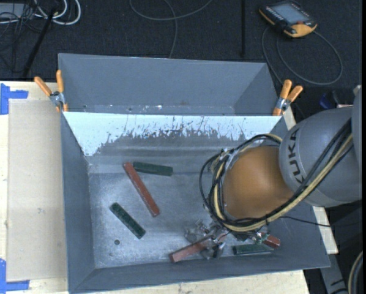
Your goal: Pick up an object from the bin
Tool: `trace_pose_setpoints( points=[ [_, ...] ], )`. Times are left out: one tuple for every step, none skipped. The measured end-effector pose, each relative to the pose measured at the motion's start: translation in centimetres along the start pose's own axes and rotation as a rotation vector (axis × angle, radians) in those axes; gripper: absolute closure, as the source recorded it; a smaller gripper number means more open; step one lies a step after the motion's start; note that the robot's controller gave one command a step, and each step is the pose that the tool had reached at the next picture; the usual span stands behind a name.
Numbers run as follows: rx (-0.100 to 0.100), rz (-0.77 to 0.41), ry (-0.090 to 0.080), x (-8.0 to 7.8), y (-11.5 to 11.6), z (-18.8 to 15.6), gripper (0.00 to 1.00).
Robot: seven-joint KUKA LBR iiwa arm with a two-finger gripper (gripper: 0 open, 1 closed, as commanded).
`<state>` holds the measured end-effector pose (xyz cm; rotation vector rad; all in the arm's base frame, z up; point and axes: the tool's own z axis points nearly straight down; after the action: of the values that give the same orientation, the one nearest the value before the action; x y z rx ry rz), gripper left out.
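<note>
Found gripper [210, 237] down low at the front right of the bin [164, 90] floor, tucked under the orange wrist cover [253, 185] and the cable loops [210, 182]. Could not tell whether clenched or released: tip mostly hidden by cover and cables.

Spotted short brown-red bar [188, 253] flat on the floor near the front wall, tilted, its right end right at the gripper tip. Could not confirm contact or a grasp there. Logged it as the nearest thing to the gripper.

Noted flat green bar [249, 249] just right of the tip, lying along the front wall, with a small red piece [272, 242] touching or just beside its right end.

Counted three more bars well apart to the left, mid-floor: long brown-red bar [141, 189] lying diagonally, upper dark green bar [152, 169] near its top end, lower dark green bar [128, 220] separate, further left and forward. Seen flat, all three.
</note>
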<state>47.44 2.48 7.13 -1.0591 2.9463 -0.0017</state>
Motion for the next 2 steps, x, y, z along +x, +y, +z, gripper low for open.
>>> trace_pose_setpoints(
  points=[
    [0.0, 0.0, 0.0, 0.0, 0.0, 0.0, 1.0],
    [0.0, 0.0, 0.0, -0.02, -0.01, 0.0, 1.0]
  ],
)
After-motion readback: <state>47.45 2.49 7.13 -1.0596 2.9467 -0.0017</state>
